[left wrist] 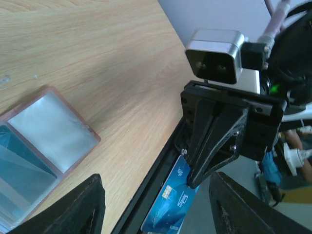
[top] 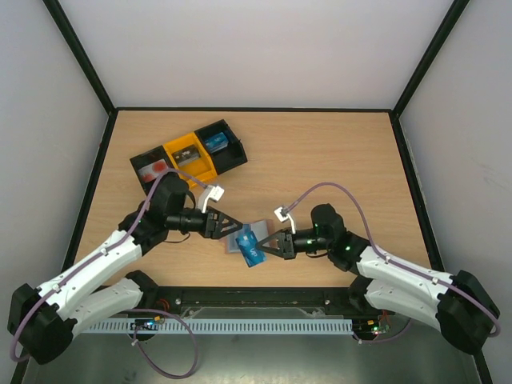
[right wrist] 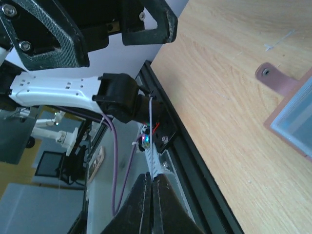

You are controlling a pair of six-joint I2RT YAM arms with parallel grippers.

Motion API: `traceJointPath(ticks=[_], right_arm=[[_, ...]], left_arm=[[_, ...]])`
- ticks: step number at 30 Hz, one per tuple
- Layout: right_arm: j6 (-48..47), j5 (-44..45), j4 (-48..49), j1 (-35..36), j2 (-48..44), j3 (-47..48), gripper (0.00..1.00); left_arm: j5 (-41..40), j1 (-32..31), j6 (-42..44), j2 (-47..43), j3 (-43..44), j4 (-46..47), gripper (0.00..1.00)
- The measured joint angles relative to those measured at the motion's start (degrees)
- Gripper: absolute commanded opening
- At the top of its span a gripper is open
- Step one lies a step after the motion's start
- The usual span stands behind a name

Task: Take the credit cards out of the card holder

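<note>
Black-and-yellow tray (top: 237, 154): seen far-left of the card holder, well apart from it, on the wooden table (top: 336, 160).

Left gripper (top: 228, 227): found just left of the card holder, jaws spread wide, nothing held between them.

Card holder (left wrist: 48, 129): laid flat and opened on the table, two pale panels side by side within a brownish rim.

Credit card (left wrist: 168, 204): blue with pale marks, out of the holder, held in the air above it. The printed face is turned up. In the top view the long axis runs diagonally, from the holder's far side toward the near table edge.

Right gripper (left wrist: 194, 180): right of the holder, jaws clamped on the credit card's edge.
</note>
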Motion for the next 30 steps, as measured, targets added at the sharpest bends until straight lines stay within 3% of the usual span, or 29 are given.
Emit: traceJointPath(ticks=[3, 13, 24, 30], right_arm=[[-0.5, -2.5, 0.1, 0.0, 1.7, 0.2, 0.02], [1.2, -8.0, 4.3, 0.0, 4.0, 0.8, 0.02], [2.3, -9.2, 5.6, 0.0, 1.3, 1.3, 0.02], [2.0, -9.2, 5.2, 0.0, 1.5, 1.4, 0.02]], left_arm=[[2.3, 0.0, 0.5, 1.2, -0.2, 0.4, 0.51], [8.9, 0.0, 3.8, 3.3, 0.3, -1.0, 0.5], [13.7, 0.0, 5.7, 5.0, 0.9, -2.0, 0.24], [15.0, 0.0, 5.0, 4.8, 0.9, -0.6, 0.3]])
